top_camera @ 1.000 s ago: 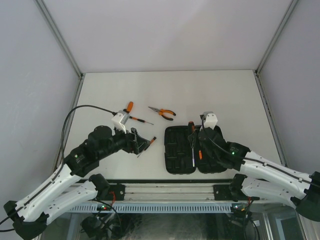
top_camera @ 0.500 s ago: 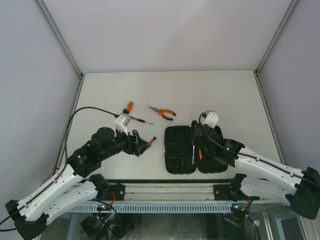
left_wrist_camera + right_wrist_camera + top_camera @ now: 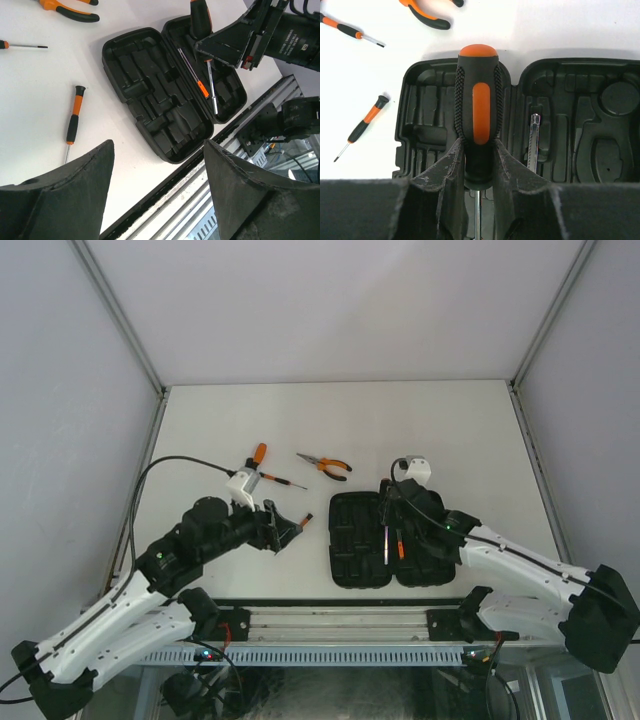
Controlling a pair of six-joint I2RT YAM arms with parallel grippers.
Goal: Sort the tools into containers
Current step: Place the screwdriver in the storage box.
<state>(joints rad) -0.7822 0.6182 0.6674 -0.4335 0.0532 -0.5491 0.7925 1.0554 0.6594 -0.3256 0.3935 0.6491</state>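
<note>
- The case (image 3: 365, 540) lies open and flat on the table (image 3: 450, 430), at its near edge in front of the right arm, with its two halves side by side.
- The right gripper (image 3: 478, 145) is clamped on a thick screwdriver (image 3: 477, 107). Its fingers pinch the lower part of the black-and-orange handle.
- That screwdriver hangs over the middle of the case, above the hinge, with its orange butt toward the far rim.
- One thin tool lies in the right half of the case, close to the hinge.
- The left half of the case shows only its moulded slots.
- The left gripper (image 3: 157, 144) hovers over the table to the left of the case. Its fingers are spread wide and hold nothing.
- A small screwdriver (image 3: 74, 120) lies on the table between the left gripper and the case, clear of both.
- Pliers (image 3: 327, 466) lie beyond the case.
- A thin screwdriver (image 3: 283, 481) lies to the left of the pliers.
- An orange-handled tool (image 3: 259, 453) is partly hidden behind the left wrist, and what kind it is cannot be told.
</note>
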